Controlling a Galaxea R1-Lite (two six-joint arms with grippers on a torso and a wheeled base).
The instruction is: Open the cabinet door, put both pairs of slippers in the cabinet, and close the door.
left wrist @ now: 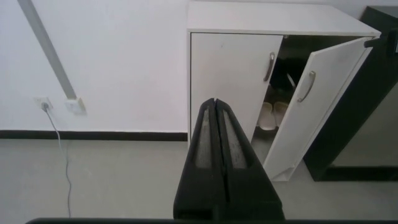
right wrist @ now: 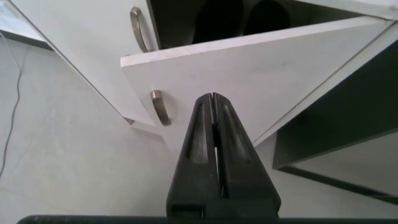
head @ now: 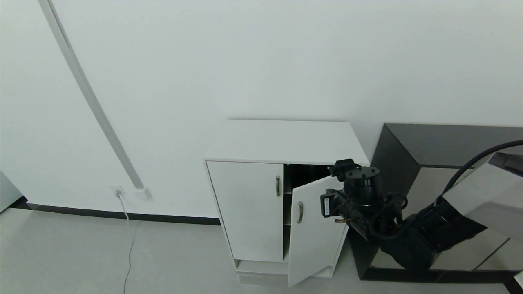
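The white cabinet (head: 286,141) stands against the wall with its left door (head: 245,208) closed and its right door (head: 314,232) swung partly open. My right gripper (right wrist: 213,96) is shut, with nothing in it, close in front of the open door's outer face, just below its top edge and beside the handle (right wrist: 160,107). In the head view it (head: 341,166) sits at the door's top corner on the hinge side. A dark pair of slippers (right wrist: 219,18) lies on an upper shelf. A light pair of slippers (left wrist: 272,116) rests lower inside. My left gripper (left wrist: 215,102) is shut, empty, held well back from the cabinet.
A dark glossy cabinet (head: 449,143) stands directly right of the white one. A wall socket with a hanging cable (head: 117,192) and a grey conduit (head: 88,92) are on the wall to the left. Bare grey floor (head: 102,253) lies in front.
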